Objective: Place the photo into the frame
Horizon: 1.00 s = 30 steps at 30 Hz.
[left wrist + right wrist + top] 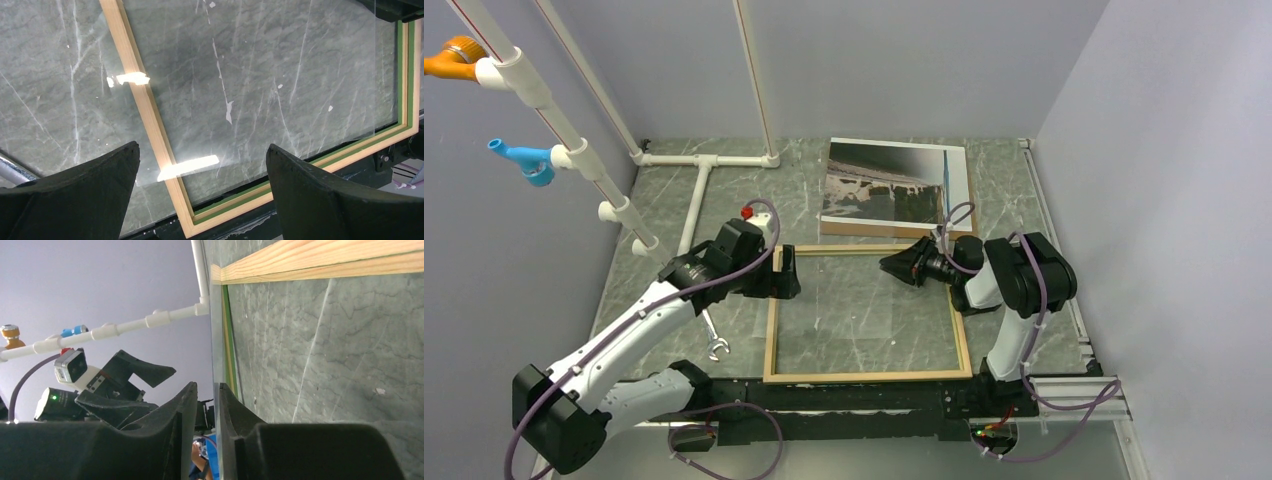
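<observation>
The top camera looks down from high at the near side. Each wrist camera sits close to the table [794,190]. All three see the frame [864,377].

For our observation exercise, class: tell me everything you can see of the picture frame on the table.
The frame is a rectangle with a narrow light tan wood border and a green inner step, lying flat on the grey marbled table between the arms. Its clear pane shows the table beneath and overlaps one rail. The right gripper seems to pinch the pane's edge; the open left gripper hangs over a rail.
</observation>
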Tool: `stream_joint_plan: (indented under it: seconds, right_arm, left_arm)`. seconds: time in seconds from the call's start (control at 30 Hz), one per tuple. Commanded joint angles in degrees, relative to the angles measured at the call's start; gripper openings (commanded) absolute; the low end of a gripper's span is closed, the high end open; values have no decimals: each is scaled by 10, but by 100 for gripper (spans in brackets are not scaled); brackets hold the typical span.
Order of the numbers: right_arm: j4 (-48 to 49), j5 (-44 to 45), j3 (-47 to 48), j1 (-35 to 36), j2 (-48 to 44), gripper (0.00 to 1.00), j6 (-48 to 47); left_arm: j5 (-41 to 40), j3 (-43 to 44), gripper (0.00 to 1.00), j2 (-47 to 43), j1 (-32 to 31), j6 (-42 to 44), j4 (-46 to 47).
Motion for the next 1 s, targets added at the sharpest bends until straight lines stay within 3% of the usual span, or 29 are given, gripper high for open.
stream_joint_plan:
  seconds: [0.0,0.33,0.6,0.77,0.87,0.97]
  right_arm:
    - [6,10,8,9,-21,25,-23]
    - [-381,50,75,21,-144,0,-251]
    - [-461,-21,100,30,-153,0,-297]
    - [-570,-3,139,68,-152,0,-362]
    - [-580,8,142,75,-150,0,-367]
    - [-573,23,140,75,-147,8,-364]
  left_arm:
    - [17,-13,99,10,17,-8,29]
    - [108,-45,99,62,129,-6,63]
    - [116,-58,99,63,191,17,56]
    - [134,-87,99,72,211,16,74]
    - [141,-106,100,85,215,12,92]
    - [152,-118,99,104,215,5,112]
